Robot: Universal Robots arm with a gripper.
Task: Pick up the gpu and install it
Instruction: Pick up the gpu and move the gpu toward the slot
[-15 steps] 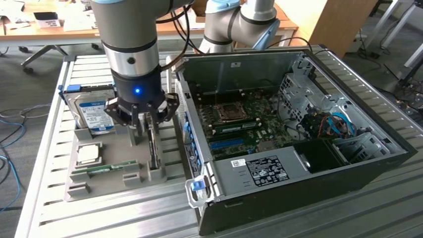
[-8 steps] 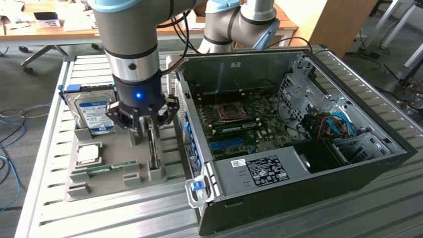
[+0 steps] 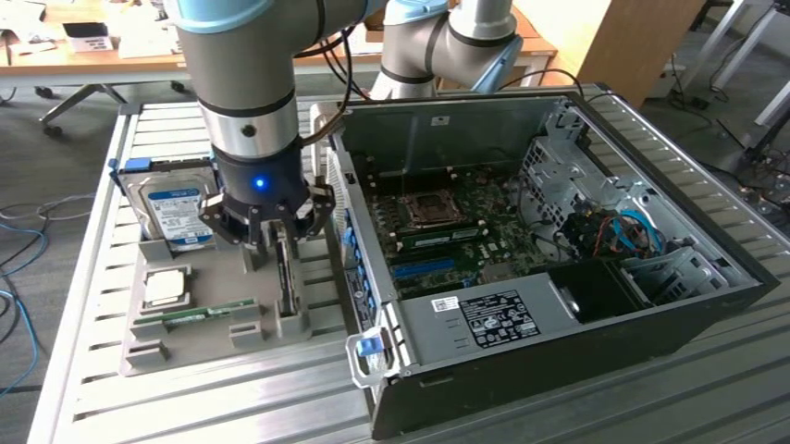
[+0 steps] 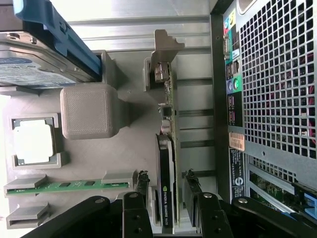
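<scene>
One gpu [image 4: 166, 194], one hard drive [image 3: 173, 215]

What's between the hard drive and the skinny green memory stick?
A square silver processor chip sits there in the gray holder; both views show it.

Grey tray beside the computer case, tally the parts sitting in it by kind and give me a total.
hard drive: 1
processor chip: 1
RAM stick: 1
gpu: 1
Total in the tray: 4
</scene>
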